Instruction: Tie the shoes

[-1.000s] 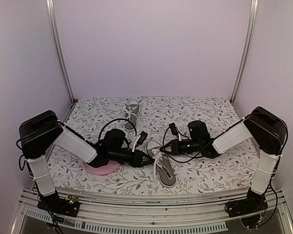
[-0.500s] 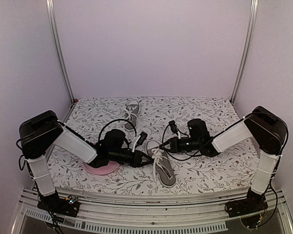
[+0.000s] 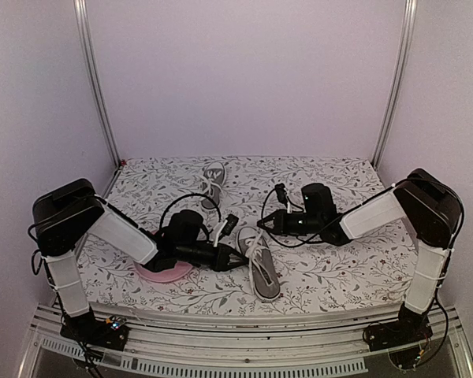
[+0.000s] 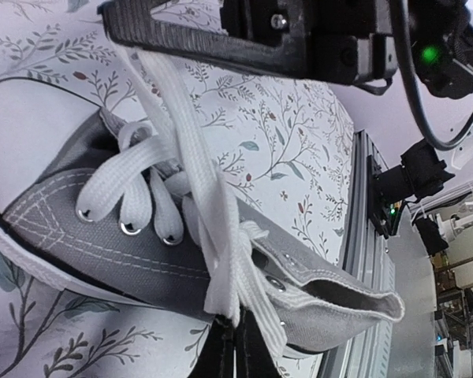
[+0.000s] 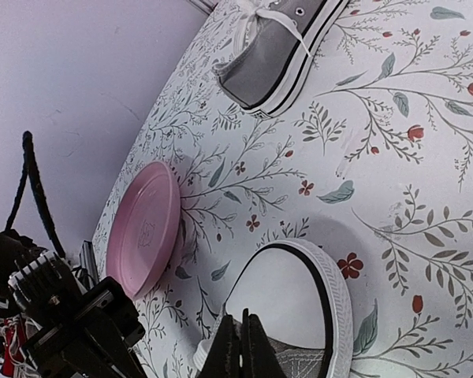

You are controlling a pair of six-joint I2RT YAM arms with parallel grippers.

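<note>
The left gripper (image 4: 230,339) and right gripper (image 5: 240,327) each clamp a white flat lace (image 4: 183,118) of the grey canvas sneaker (image 3: 266,277) at lower centre, so uneven tension may slip a lace free or drag the shoe.

Shoes (image 3: 264,276) grey, laces (image 4: 172,94) white; plate (image 5: 146,228) pink; table cover (image 3: 339,276) white, floral print.

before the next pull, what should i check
1. Left claw shut on a lace: ok.
2. Right claw shut on a lace: ok.
3. Bow tied on near shoe: not ok, no bow visible.
4. Far shoe apart from both claws: ok.
5. Pink plate clear of left arm: cannot tell, arm covers part.
</note>
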